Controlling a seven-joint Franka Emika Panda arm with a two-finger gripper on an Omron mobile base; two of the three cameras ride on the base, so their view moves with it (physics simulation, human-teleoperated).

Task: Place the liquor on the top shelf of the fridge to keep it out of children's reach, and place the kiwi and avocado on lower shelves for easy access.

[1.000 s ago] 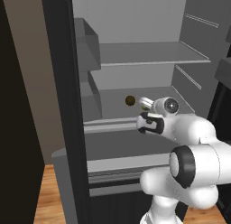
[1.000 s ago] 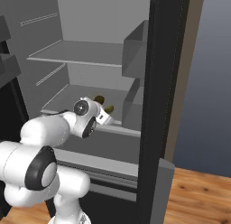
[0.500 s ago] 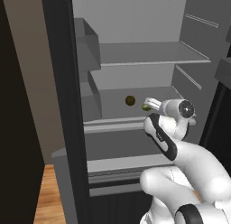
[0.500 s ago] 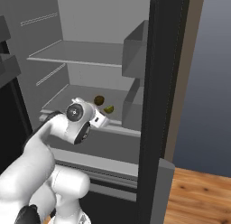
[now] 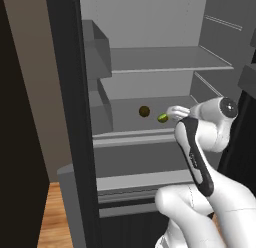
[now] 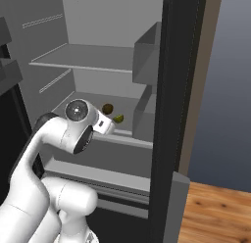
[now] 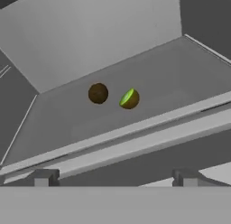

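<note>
the gripper (image 7: 113,180) is held with its fingers spread wide and empty, just outside the raised front lip of the lower shelf (image 7: 180,69). the kiwi (image 7: 98,93) and avocado (image 7: 129,98) are seen resting side by side on that shelf, straight ahead of the fingertips (image 7: 41,177). the top shelf (image 5: 165,59) is seen bare.

No legible text, labels, brands or numbers; faint marking on robot arm is too blurred to read.

White, glossy rounded arm (image 5: 210,142) links, a black strip, grey disc joint caps.
</note>
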